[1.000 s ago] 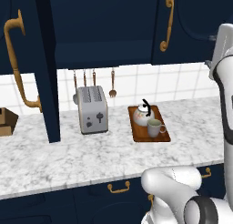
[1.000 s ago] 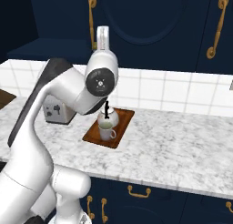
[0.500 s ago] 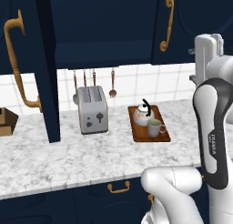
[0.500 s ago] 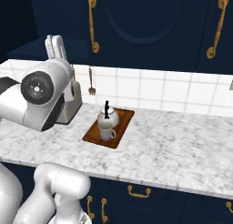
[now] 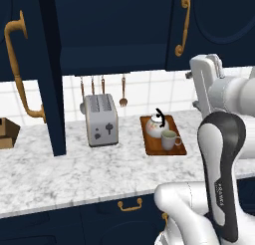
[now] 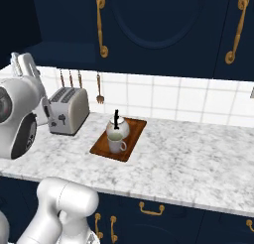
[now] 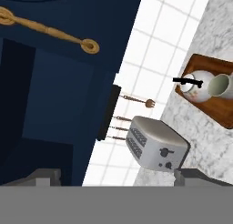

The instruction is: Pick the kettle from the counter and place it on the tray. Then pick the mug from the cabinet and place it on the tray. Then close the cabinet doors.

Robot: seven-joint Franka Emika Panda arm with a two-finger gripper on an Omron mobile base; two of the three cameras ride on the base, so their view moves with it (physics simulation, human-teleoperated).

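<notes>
The white kettle point(image 5: 156, 125) with its black handle and the grey-beige mug point(image 5: 169, 139) both stand on the brown tray point(image 5: 151, 146) on the marbled counter point(image 5: 74, 174). From the right base view, the kettle point(image 6: 118, 127) is behind the mug point(image 6: 116, 143) on the tray point(image 6: 137, 129). My gripper point(image 5: 214, 61) is raised well above the counter, back from the tray, open and holding nothing. In the hand view the gripper point(image 7: 117, 176) faces the open cabinet point(image 7: 32, 104), with kettle point(image 7: 196, 87), mug point(image 7: 220, 85) and tray point(image 7: 217, 115) at the right. One cabinet door point(image 5: 49, 79) stands open, edge-on.
A silver toaster point(image 5: 101, 120) stands left of the tray, under utensils hanging on the tiled wall point(image 5: 102, 84). A cardboard box point(image 5: 7, 132) sits at the far left. The neighbouring wall-cabinet door point(image 5: 219, 25) with brass handle point(image 5: 184, 25) is shut. Navy drawers point(image 5: 130, 205) run below the counter.
My arm has swung away from above the tray, toward the open cabinet side. Kettle and mug stay on the tray.
</notes>
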